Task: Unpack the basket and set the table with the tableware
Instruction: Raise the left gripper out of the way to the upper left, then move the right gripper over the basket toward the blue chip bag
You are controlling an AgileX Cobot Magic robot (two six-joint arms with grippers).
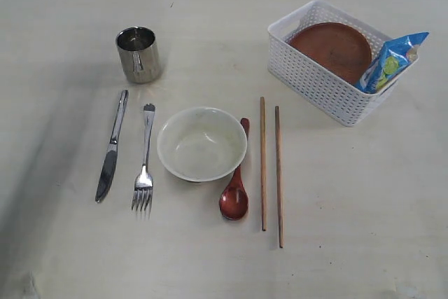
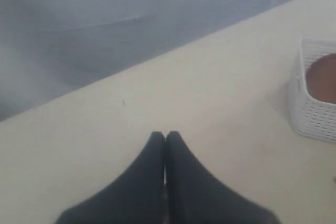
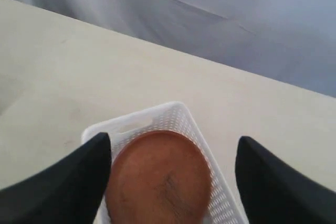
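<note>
The white lattice basket (image 1: pixel 315 82) stands at the table's (image 1: pixel 364 201) back right with the brown round plate (image 1: pixel 330 48) leaning inside it. On the table lie the steel cup (image 1: pixel 138 54), knife (image 1: pixel 112 146), fork (image 1: pixel 145 159), cream bowl (image 1: pixel 201 143), red-brown spoon (image 1: pixel 235 194) and two chopsticks (image 1: pixel 263 166). Only a dark bit of my left gripper shows in the exterior view, at the top left edge. My right gripper (image 3: pixel 173 141) hangs open above the basket (image 3: pixel 157 111), its fingers either side of the plate (image 3: pixel 160 177) without touching it. My left gripper (image 2: pixel 166 135) is shut and empty over bare table, away from the basket (image 2: pixel 315 114).
A blue snack packet (image 1: pixel 388 61) stands in the basket's right end beside the plate. A grey backdrop runs behind the table's far edge. The tableware lies in a row across the table's middle.
</note>
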